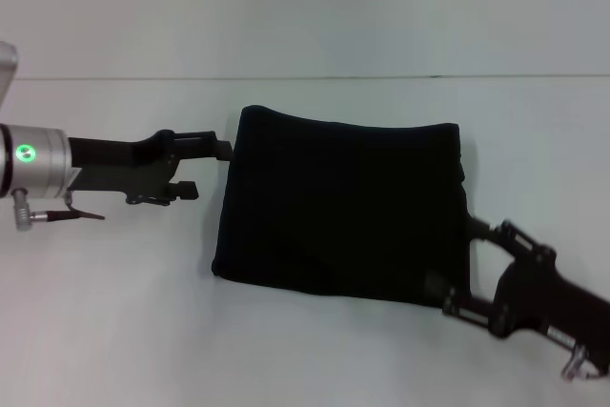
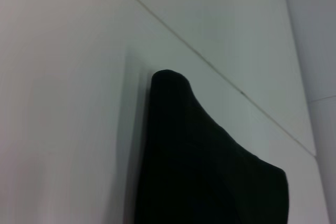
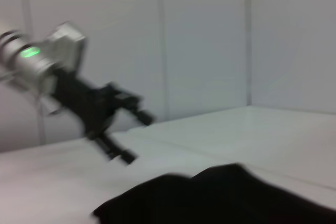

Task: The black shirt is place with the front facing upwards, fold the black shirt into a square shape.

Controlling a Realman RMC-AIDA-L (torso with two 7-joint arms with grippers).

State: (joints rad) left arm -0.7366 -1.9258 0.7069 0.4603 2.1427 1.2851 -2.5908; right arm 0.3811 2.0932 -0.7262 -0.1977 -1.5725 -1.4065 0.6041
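The black shirt [image 1: 338,207] lies folded into a rough square on the white table [image 1: 114,312], plain black side up, with no lettering visible. My left gripper [image 1: 205,169] hovers just off the shirt's far left corner, open, with nothing between its fingers. My right gripper [image 1: 460,269] is at the shirt's near right corner, its fingers spread wide and their tips at the cloth's edge. The left wrist view shows the shirt [image 2: 205,166] as a rounded black fold. In the right wrist view the shirt [image 3: 220,198] lies low in front, with the left gripper [image 3: 132,136] open beyond it.
The table's far edge [image 1: 305,77] meets a pale wall. Bare white tabletop surrounds the shirt on all sides.
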